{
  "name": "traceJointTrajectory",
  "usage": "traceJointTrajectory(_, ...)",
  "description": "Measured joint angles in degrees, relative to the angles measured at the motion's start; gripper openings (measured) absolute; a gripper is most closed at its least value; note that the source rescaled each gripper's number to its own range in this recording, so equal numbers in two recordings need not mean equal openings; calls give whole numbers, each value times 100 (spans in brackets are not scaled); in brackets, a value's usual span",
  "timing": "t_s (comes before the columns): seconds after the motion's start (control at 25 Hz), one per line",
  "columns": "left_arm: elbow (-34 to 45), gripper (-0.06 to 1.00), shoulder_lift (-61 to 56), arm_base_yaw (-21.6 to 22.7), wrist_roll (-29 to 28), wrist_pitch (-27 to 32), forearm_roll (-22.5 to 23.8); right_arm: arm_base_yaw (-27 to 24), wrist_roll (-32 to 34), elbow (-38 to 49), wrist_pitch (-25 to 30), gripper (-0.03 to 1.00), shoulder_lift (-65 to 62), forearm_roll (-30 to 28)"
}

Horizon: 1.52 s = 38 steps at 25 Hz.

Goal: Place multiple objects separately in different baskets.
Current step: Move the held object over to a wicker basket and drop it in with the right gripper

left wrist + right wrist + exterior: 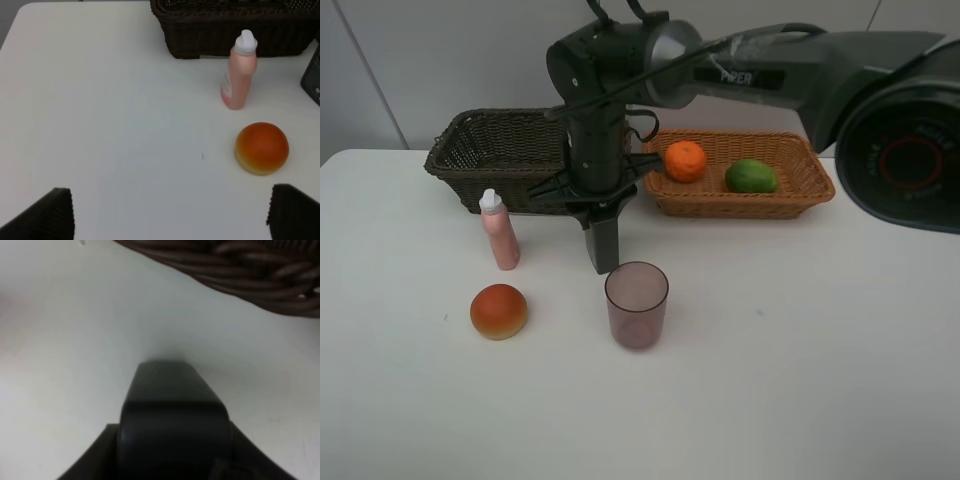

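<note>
On the white desk [800, 350], between the pink bottle [500, 232] and the translucent purple cup [637, 303], the dark grey box [608, 255] is held upright by the right pincer [603, 225], which is clamped on it. Whether the box touches the desk cannot be told. The red-orange bun [499, 311] is seen in front of the bottle. The orange [685, 160] and the lime [751, 176] are contained in the light tan basket [800, 195], with the dark brown basket [470, 160] beside it. The left pincer [170, 215] is spread wide apart over the desk.
</note>
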Motion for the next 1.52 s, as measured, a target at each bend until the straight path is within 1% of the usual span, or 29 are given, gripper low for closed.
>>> traceJointTrajectory(0.28,0,100,0,0,0,0,0,0,-5,-4,44,3,0,0)
traceJointTrajectory(0.6,0,100,0,0,0,0,0,0,-373,-261,530,3,-50,0)
traceJointTrajectory(1.08,0,100,0,0,0,0,0,-43,-605,-287,572,3,-935,-84)
traceJointTrajectory(1.32,0,100,0,0,0,0,0,-45,-682,-319,592,3,-1144,-456)
traceJointTrajectory(1.52,0,100,0,0,0,0,0,-57,-985,-703,621,3,-1133,-493)
